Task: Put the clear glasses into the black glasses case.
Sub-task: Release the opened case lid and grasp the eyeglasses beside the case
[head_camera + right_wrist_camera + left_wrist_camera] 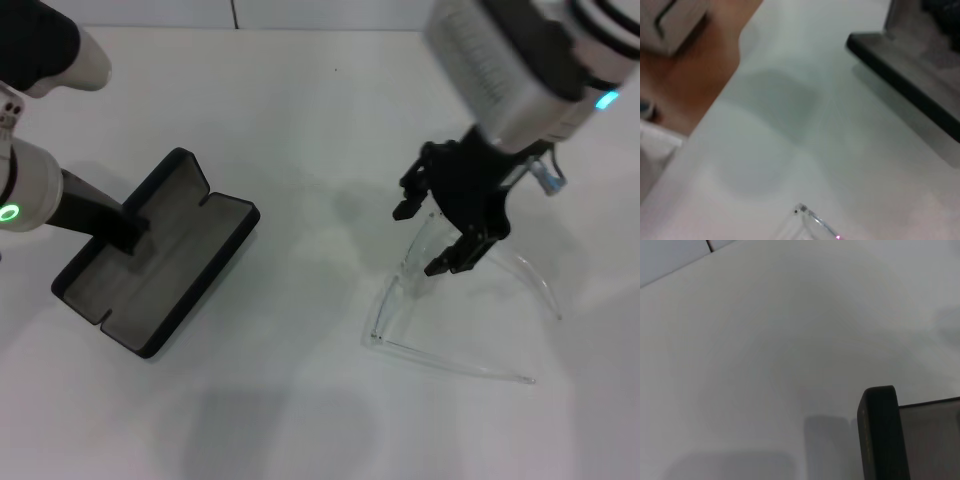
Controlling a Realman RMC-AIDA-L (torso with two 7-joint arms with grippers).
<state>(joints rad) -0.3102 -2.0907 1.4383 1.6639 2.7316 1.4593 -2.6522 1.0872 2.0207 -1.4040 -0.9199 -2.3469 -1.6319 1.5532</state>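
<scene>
Nearest your head camera, the clear glasses (455,320) lie on the white table (320,90), arms unfolded, directly beneath the right gripper (432,238). Note its fingers are spread, hanging above the lens edge without closing on it. Your left gripper (128,232) presses inside the open black glasses case (160,255); its finger state cannot be determined.

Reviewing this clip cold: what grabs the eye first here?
The black glasses case lies open on the white table's left side, the left gripper reaching into it. To the right, the open right gripper hangs over the faint clear glasses.
</scene>
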